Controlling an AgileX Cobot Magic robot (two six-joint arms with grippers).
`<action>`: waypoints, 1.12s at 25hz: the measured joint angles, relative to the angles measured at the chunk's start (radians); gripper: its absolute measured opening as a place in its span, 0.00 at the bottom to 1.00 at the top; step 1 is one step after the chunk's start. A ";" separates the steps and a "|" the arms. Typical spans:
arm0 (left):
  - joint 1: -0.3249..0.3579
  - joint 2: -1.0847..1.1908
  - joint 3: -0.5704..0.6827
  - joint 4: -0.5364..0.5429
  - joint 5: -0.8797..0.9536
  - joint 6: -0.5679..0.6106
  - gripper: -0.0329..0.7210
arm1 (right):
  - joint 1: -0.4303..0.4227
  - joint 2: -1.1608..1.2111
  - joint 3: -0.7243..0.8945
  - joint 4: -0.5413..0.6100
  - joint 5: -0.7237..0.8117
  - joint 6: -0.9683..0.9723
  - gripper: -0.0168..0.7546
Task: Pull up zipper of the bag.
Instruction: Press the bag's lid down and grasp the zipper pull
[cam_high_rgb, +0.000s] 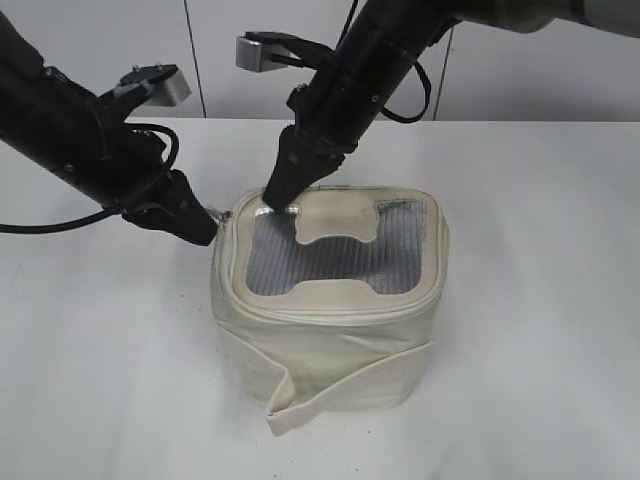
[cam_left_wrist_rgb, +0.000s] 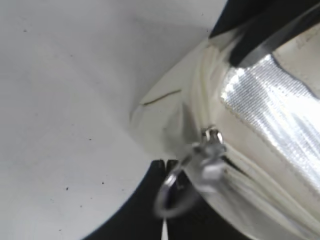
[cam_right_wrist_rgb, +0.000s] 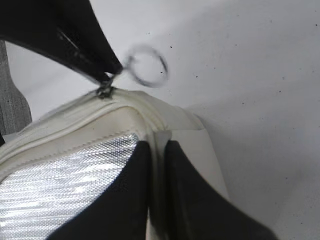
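Bag upright near middle of white tabletop, mesh window facing up, loose band trailing toward front edge. Zipper running round top rim; slider with ring pull at top corner nearest left and far edges. Left gripper at that corner, fingers closed just beside slider and ring. Right gripper pressed tips-down onto same corner of top panel, fingers nearly together, pinching seam fabric there.
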 joint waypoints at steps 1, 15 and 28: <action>0.001 0.002 0.000 0.012 0.000 0.001 0.04 | 0.000 0.000 0.000 0.000 0.000 0.001 0.10; 0.001 0.001 0.000 0.125 0.047 0.001 0.31 | 0.000 0.000 0.000 -0.005 0.000 0.005 0.10; -0.008 -0.015 0.000 0.066 -0.038 0.010 0.79 | 0.001 0.000 0.000 -0.007 0.000 0.006 0.10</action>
